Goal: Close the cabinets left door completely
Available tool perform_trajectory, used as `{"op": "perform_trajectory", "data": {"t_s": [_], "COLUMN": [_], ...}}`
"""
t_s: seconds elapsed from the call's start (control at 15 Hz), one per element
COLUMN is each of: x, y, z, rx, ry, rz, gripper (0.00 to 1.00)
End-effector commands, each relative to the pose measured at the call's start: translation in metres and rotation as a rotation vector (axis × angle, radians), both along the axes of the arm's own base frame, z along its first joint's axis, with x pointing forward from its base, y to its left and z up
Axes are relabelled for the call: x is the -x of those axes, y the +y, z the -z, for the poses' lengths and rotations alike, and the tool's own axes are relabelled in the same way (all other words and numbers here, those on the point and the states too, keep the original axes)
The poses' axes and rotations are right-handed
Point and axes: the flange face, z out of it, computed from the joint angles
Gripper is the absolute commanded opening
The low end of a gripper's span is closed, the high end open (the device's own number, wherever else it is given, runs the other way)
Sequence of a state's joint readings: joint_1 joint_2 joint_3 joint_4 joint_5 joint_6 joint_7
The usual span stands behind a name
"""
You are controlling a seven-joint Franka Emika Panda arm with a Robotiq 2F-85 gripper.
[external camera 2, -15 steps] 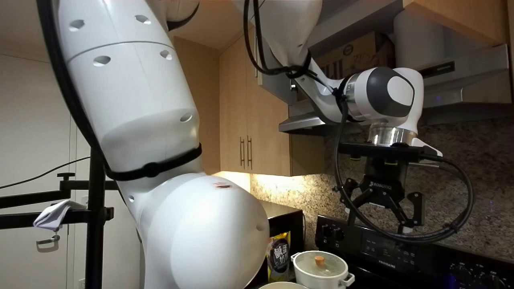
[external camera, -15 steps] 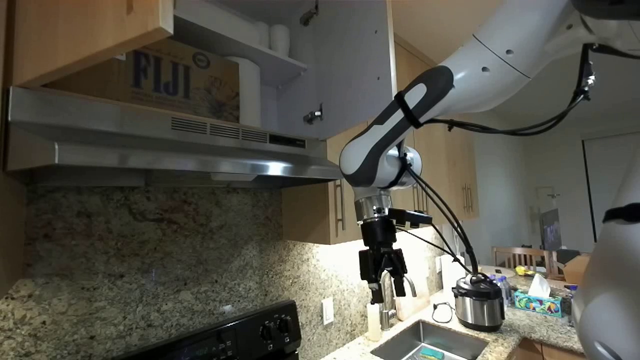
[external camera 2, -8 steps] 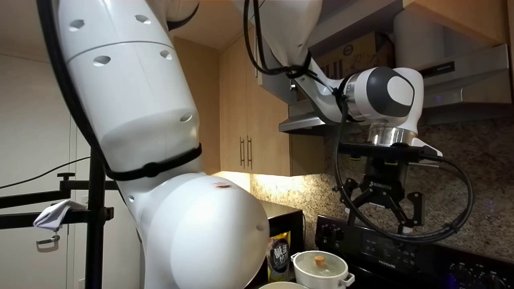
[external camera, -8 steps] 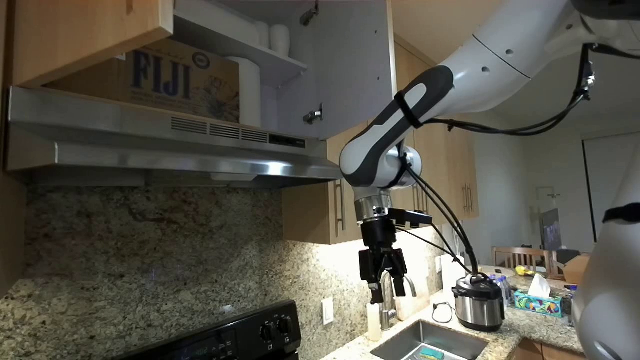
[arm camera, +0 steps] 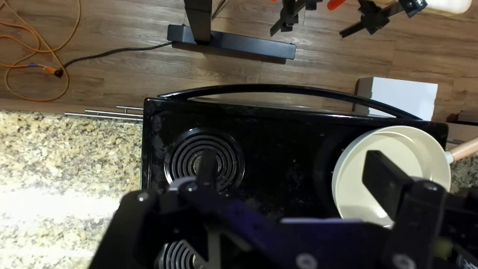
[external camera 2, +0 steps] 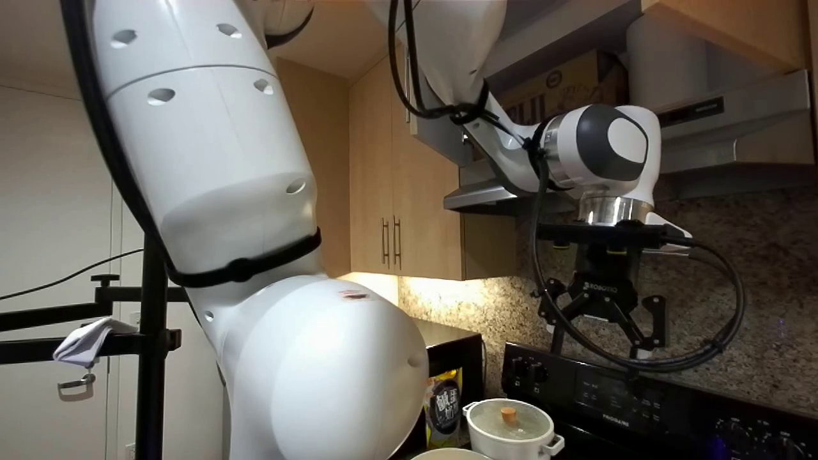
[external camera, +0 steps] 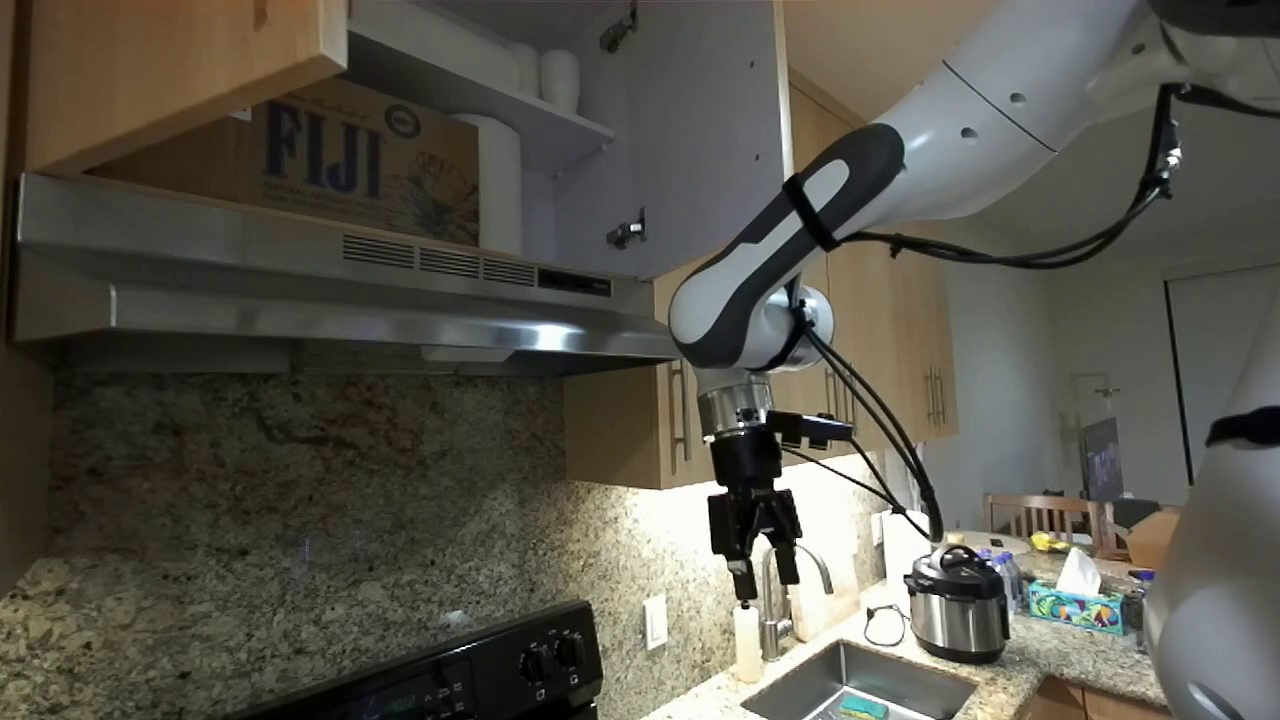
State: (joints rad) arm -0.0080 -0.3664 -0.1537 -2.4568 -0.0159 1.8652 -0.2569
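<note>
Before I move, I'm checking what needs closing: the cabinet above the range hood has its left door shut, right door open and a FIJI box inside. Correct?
Not quite: the left door stands open, jutting out from the cabinet, as an exterior view shows. The rest holds: right door open, FIJI box inside.

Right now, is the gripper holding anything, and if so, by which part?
Nothing is held: the gripper hangs open, its jaws apart and nothing gripped between them.

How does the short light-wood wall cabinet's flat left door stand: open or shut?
Open: in an exterior view the left door angles out from the cabinet, the brown cardboard FIJI box showing past its edge.
</note>
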Motion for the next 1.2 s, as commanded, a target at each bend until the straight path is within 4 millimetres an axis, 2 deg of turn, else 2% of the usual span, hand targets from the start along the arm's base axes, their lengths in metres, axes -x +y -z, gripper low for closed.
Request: {"op": "perform_trajectory", "data": {"t_s": [0.0, 0.4, 1.13], "x": [-0.003, -0.003, 0.034], "y": [0.021, 0.054, 0.076], "z": [-0.025, -0.062, -0.135], "rx": [0.057, 0.151, 0.278], "ry": [-0.054, -0.12, -0.261], "rz": [-0.068, -0.173, -0.29], "gripper": [1.0, 1.0, 1.0]}}
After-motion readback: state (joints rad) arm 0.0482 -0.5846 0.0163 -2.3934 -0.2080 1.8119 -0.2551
